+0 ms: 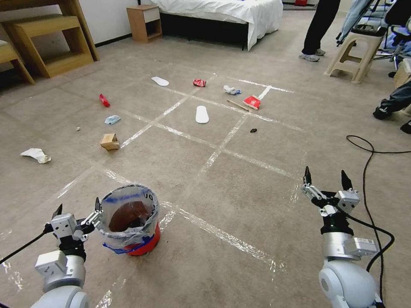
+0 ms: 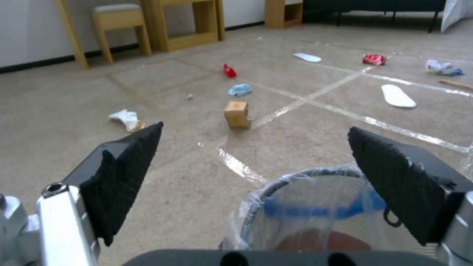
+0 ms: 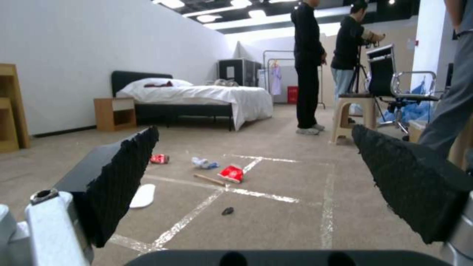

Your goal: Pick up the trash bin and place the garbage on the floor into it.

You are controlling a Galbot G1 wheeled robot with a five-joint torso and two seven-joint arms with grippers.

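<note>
A: Nearest, lower left of head view: left end effector (image 1: 77, 208), fingers spread, released, grasping nothing. Right-hand finger (image 2: 394, 179) just at rim of the trash bin (image 1: 131, 222); touching or not, cannot tell.

B: Bin details?

A: Small, round, red, upright on the floor (image 1: 239, 201). Clear liner with blue print folded over rim. Something dark inside at bottom, not identifiable. Seen in left wrist view (image 2: 315, 218) low between the spread fingers.

B: Other arm?

A: Right end effector (image 1: 326, 179), lower right, well apart from bin, raised above carpet. Jaws wide, released, nothing held. Black pads (image 3: 125, 184) framing the room in right wrist view.

B: Garbage listing?

A: All on beige carpet crossed by shiny tape strips, none in bin as far as visible.
- brown carton (image 1: 110, 141), just beside a tape strip, nearest item beyond bin.
- white tissue (image 1: 37, 155), far left.
- pale blue crumpled piece (image 1: 112, 119), beyond carton.
- red wrapper (image 1: 104, 100), farther left-centre.
- white slipper (image 1: 202, 114), centre square.
- second white slipper (image 1: 159, 81), farther back.
- red can (image 1: 199, 82), near second slipper.
- white-and-blue wad (image 1: 231, 90), right of can.
- red pack (image 1: 252, 102), with thin stick (image 1: 237, 105) beside it.
- small dark lump (image 1: 253, 130), nearer than red pack.

B: Else?

A: Black cable (image 1: 376, 150) looping on carpet, right side.
</note>
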